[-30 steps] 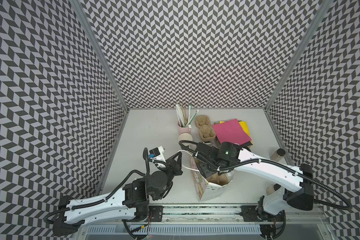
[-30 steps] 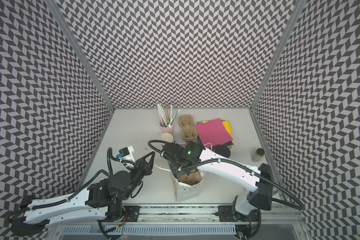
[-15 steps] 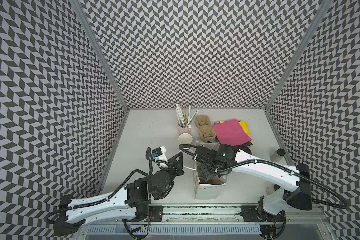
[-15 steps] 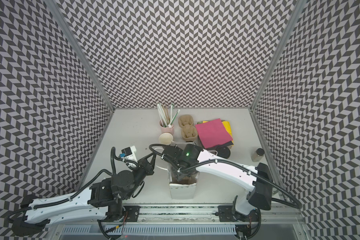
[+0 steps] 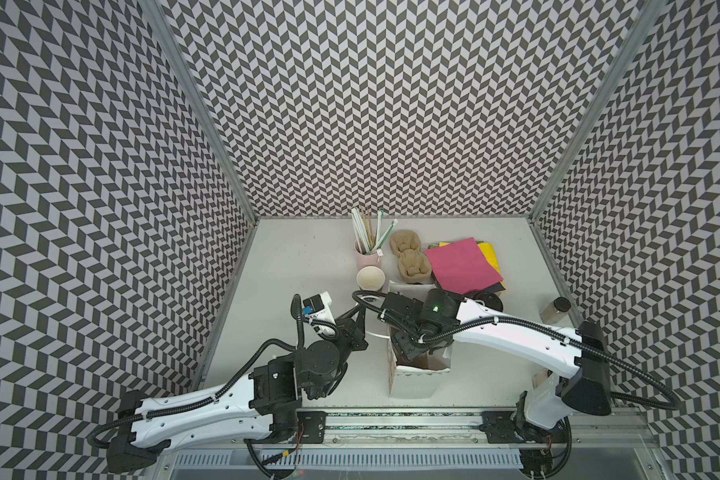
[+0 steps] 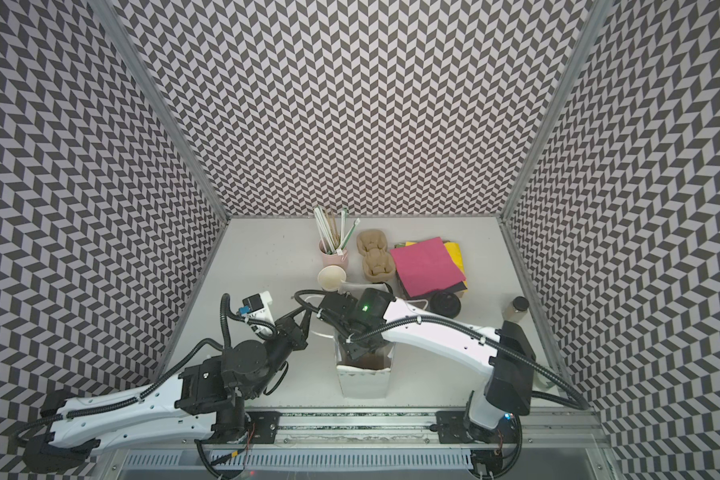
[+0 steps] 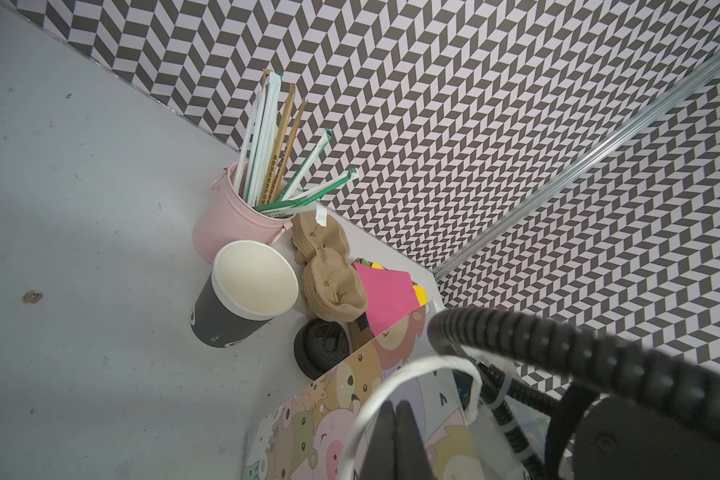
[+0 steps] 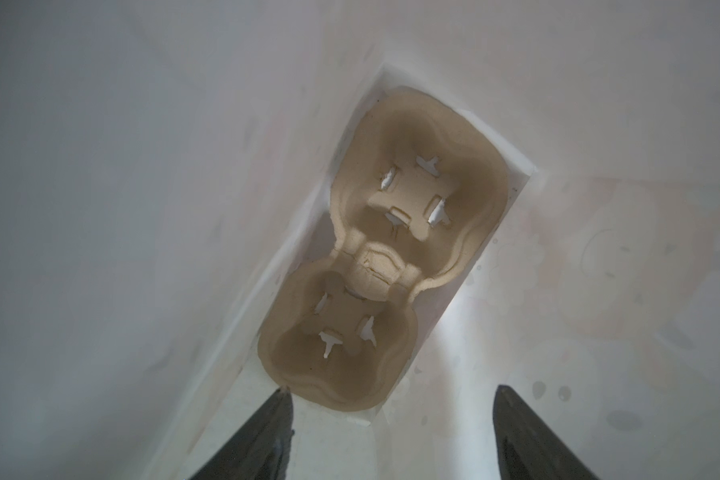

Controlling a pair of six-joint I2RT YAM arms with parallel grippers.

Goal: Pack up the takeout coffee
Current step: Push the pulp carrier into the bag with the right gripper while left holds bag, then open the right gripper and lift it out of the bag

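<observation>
Even, bright overhead light; top views sharp, right wrist view hazy.

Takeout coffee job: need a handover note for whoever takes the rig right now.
Left end effector: shut, at the string handle of the paper bag; I can't confirm it pinches the cord.
Right end effector: open, empty, down inside the bag above the cup carrier.
Takeout coffee: upright on the table beyond the bag, beside the napkins, nothing touching it.
Done: bag stands open, carrier lies on its floor.
Left: pull the right arm out, grasp the lidded cup, seat it in a carrier well. Skip the lidless cup.
</observation>
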